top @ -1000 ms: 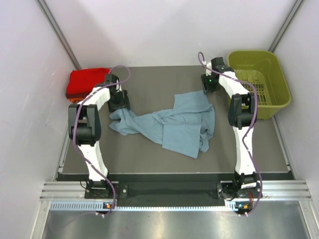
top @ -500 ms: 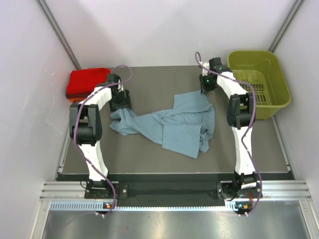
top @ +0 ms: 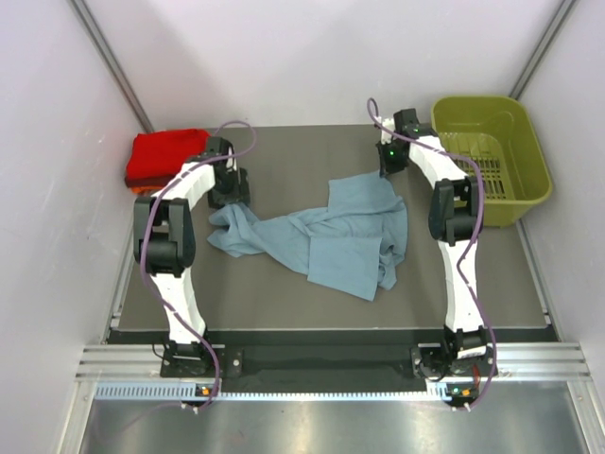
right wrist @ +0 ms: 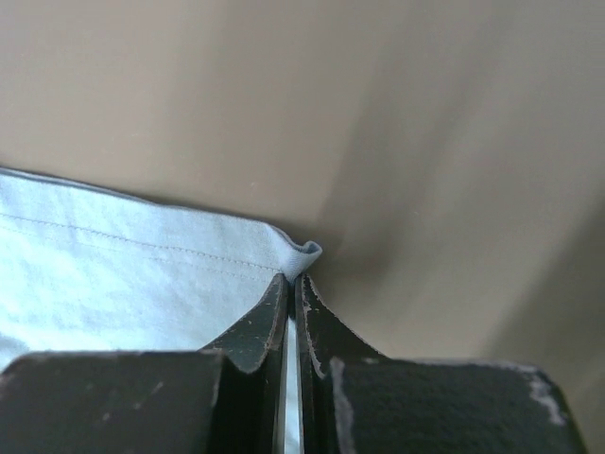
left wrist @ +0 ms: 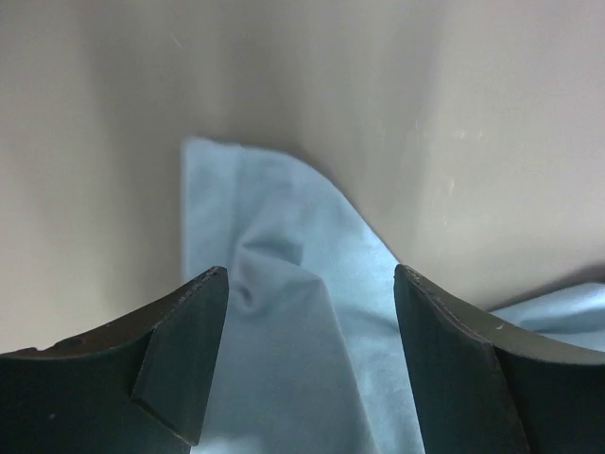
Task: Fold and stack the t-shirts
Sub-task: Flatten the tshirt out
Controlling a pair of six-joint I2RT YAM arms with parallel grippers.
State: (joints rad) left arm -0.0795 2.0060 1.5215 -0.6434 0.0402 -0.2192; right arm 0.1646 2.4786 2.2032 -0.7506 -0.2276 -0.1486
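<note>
The right gripper (right wrist: 293,279) is pinched shut on the hemmed corner of the crumpled dusty grey-blue cloth t-shirt (right wrist: 132,284), apparently to draw it flat for folding. The left gripper (left wrist: 310,279), jaws wide and empty, straddles a raised fold of the shirt just beyond its fingertips.

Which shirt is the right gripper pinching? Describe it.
At the middle of the table mat lies a crumpled grey-blue t-shirt. The right gripper is shut on its far hemmed corner. Unlike the folded red shirts far left, it is unfolded.
</note>
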